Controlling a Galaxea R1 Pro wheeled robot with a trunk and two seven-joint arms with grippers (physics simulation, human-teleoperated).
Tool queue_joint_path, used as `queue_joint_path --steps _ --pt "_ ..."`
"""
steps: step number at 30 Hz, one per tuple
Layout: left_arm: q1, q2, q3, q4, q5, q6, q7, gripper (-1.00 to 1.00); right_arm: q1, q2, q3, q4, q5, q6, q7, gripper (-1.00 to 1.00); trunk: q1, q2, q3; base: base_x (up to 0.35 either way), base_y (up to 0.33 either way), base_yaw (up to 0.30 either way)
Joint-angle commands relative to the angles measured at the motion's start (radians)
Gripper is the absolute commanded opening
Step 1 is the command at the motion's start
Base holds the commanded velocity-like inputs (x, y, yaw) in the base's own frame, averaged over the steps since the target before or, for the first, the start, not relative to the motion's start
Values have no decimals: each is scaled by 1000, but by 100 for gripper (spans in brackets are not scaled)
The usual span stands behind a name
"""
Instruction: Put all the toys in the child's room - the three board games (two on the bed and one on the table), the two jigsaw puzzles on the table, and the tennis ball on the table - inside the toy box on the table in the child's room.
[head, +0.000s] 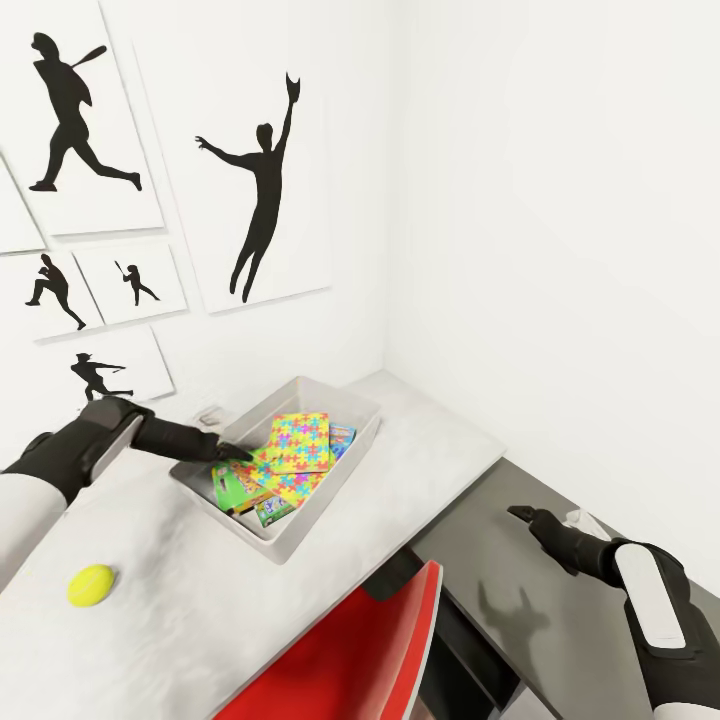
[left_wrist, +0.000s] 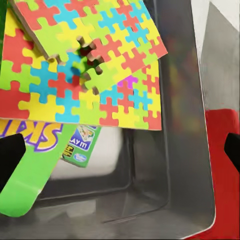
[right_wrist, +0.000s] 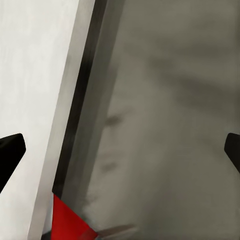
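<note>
The light grey toy box (head: 340, 478) stands on the white table (head: 170, 610). Inside lie two jigsaw puzzles (head: 300, 441), one overlapping the other, on top of board games (head: 236, 487) with green and blue print. In the left wrist view the puzzles (left_wrist: 85, 75) cover a green board game (left_wrist: 35, 165) against the box wall (left_wrist: 175, 160). My left gripper (head: 234, 452) hovers open over the box's left rim, holding nothing. The tennis ball (head: 91, 585) rests on the table, to the left of the box and nearer me. My right gripper (head: 524, 516) hangs open and empty above the dark grey side desk (head: 560, 640).
A red chair (head: 350, 660) is tucked under the table's front edge, between both arms. White walls close the corner behind the box, with silhouette posters (head: 260, 190) on the left wall. A small white part of my own wrist shows by my right gripper.
</note>
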Motion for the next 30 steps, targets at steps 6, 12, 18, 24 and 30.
queue_joint_path --steps 6,12,18,24,30 --pt "-1 42 -2 -9 4 -76 -189 100 -1 0 -1 -2 -10 4 -9 100 0 -1 -1 0 0 0" --pt "-1 63 -2 -9 4 -100 -310 100 -1 0 -3 -5 -10 3 -9 100 0 -1 -1 -90 0 0" --pt "-1 67 -2 -9 6 -111 -344 100 -1 1 -2 -5 -10 2 -9 100 0 -1 6 -78 0 0" --pt "-1 70 -2 -9 6 -113 -360 100 -1 2 -2 -6 -10 2 -9 100 0 -1 16 -83 56 0" --pt "-1 70 -1 -8 6 -113 -362 100 -1 2 -2 -6 -10 2 -9 100 0 -1 25 -82 71 0"
